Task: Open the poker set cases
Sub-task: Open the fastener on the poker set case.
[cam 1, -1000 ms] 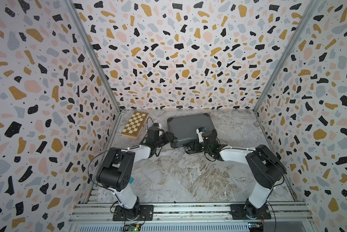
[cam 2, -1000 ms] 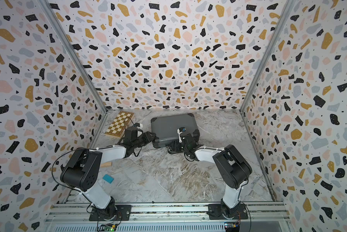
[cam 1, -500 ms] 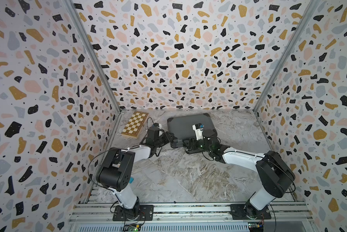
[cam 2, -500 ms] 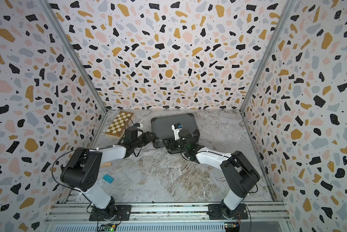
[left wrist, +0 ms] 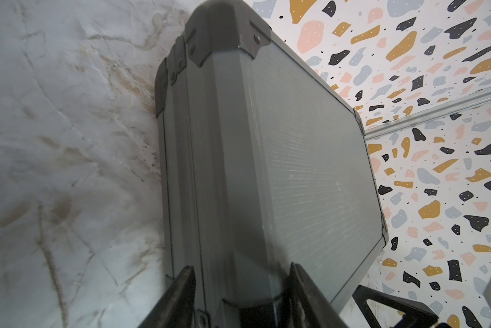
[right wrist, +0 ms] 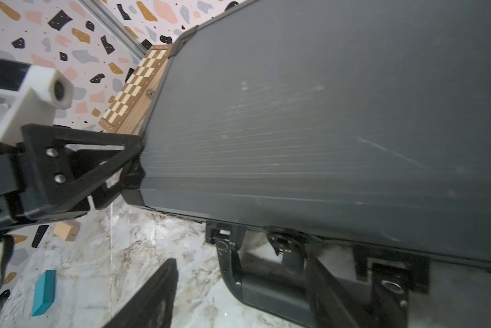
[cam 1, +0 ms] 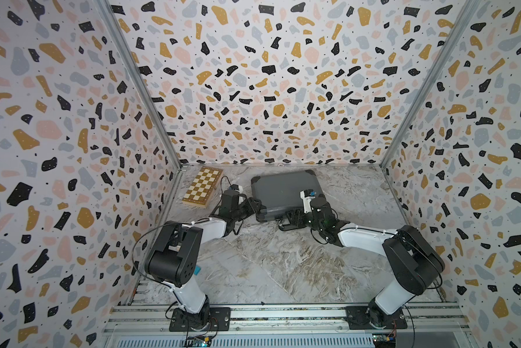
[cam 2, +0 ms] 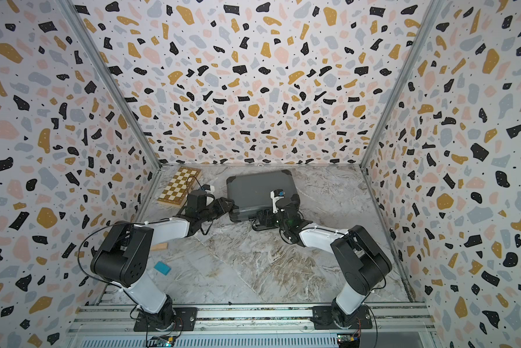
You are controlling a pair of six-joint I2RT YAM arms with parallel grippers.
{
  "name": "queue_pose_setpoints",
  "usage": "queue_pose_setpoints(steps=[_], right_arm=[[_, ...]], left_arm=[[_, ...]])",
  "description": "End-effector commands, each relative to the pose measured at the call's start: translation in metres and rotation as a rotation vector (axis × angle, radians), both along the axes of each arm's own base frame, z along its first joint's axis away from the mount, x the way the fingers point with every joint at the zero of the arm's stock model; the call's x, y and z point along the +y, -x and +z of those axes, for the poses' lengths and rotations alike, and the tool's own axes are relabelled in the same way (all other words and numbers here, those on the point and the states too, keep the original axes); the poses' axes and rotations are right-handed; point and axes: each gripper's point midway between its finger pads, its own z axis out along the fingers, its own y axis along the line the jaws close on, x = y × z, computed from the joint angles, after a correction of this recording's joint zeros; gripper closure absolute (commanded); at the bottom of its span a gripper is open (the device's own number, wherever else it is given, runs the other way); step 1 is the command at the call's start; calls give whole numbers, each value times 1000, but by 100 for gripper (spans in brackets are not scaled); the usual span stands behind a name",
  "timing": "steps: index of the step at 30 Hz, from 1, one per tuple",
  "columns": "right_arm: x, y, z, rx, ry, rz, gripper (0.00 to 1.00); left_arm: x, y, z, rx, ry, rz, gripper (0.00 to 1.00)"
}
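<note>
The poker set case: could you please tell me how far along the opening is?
Done: nothing visible; the poker set case lies flat, lid down. In hand: the left gripper clamps a corner; the right gripper, open, is at the handle. Left: raise the lid.

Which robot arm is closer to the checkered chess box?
Left. The left gripper grips the poker case corner near the chess box; the right gripper is at the handle, farther away.
</note>
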Motion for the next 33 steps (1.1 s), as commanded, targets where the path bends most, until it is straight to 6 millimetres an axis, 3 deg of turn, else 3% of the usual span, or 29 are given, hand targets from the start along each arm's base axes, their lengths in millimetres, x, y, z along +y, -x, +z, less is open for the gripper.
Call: queue_pose_setpoints(steps=[1,14,25,33], right_arm=[[2,-2,0,8,-18,6,27],[15,-8,-17,37,5,53,27],[37,-19,4,5,-36,101,27],[73,-2,23,-43,-48,226,27]], left_arm=[[26,39,-80,276,-138,38,48],[25,39,-80,275,-135,35,49],[24,39,-80,277,-133,34,50],[24,38,-80,276,-132,31,51]])
